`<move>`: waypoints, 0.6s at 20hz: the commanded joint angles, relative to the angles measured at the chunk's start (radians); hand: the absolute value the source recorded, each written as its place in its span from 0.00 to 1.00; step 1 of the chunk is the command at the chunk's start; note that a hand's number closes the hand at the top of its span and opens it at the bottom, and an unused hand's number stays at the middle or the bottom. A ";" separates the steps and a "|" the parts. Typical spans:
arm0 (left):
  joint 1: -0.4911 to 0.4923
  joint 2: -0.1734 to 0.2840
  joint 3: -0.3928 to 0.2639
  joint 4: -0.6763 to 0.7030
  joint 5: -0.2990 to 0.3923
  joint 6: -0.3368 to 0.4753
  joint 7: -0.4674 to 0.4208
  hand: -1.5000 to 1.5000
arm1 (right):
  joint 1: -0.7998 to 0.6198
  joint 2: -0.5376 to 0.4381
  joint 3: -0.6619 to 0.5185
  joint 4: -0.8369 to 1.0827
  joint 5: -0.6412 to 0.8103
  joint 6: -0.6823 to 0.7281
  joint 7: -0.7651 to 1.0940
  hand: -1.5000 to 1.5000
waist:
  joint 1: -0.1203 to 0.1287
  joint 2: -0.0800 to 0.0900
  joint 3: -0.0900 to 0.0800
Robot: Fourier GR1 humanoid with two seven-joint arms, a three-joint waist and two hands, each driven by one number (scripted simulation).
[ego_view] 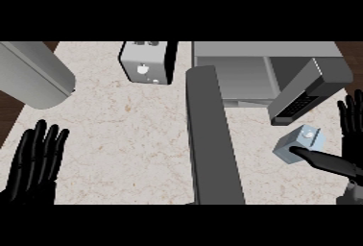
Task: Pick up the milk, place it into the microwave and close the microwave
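- The milk (300, 144), a small pale-blue carton with a white cap, stands tilted on the marble counter (127, 134), just in front of the microwave (266, 72) and to the right of its open door (211, 139).
- The right hand (339, 149) is at the view's right edge, spread around the carton: its thumb touches the carton's lower side, while the straight fingers stand up just beside it on the right; the hand has not closed on the milk.
- The microwave's cavity lies open, and the dark control panel (301, 98) slants across its right side.
- The door swings out towards the lower edge of the view, edge-on, as a long grey slab.
- The left hand (34, 161) rests open at the lower left, fingers straight and pointing up, well apart from the milk.
- A toaster (145, 62) sits on the counter to the left of the microwave, and a large grey cylinder (32, 74) lies at the upper left corner.
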 commanded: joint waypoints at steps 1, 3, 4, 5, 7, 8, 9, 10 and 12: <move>0.074 0.009 -0.040 -0.083 -0.006 -0.016 0.025 0.00 | 0.017 0.008 -0.015 0.097 0.010 0.000 -0.068 0.00 | 0.002 0.000 0.000; 0.093 -0.015 -0.090 -0.085 -0.072 0.013 0.009 0.00 | 0.013 0.022 0.010 0.088 0.036 -0.021 -0.065 0.00 | 0.001 0.000 0.000; 0.021 0.009 -0.015 -0.065 0.002 -0.009 0.048 0.00 | 0.063 0.022 -0.025 0.168 0.013 0.019 -0.175 0.00 | -0.001 0.001 0.000; 0.040 -0.017 -0.057 -0.061 -0.030 0.025 0.026 0.00 | 0.080 0.032 -0.018 0.194 0.018 0.027 -0.208 0.00 | -0.001 0.000 0.000; 0.152 -0.005 -0.076 -0.028 -0.003 -0.014 -0.103 0.00 | 0.093 0.004 -0.054 0.237 0.014 0.033 -0.228 0.00 | 0.003 0.000 0.000; 0.047 -0.012 -0.056 -0.013 -0.031 0.020 -0.027 0.00 | 0.115 0.046 -0.018 0.131 0.007 0.011 -0.177 0.00 | -0.003 0.000 0.000; 0.068 0.008 -0.047 -0.061 -0.008 -0.001 -0.008 0.00 | 0.039 -0.039 -0.102 0.320 -0.034 0.071 -0.252 0.00 | 0.001 0.001 0.000; 0.099 -0.017 -0.119 -0.066 -0.065 0.054 -0.014 0.00 | 0.114 0.015 -0.062 0.255 -0.007 0.049 -0.271 0.00 | -0.001 0.000 0.000; 0.080 -0.012 -0.110 -0.110 -0.060 0.037 0.040 0.00 | -0.012 -0.025 -0.101 0.474 -0.009 0.064 -0.379 0.00 | 0.004 0.002 0.001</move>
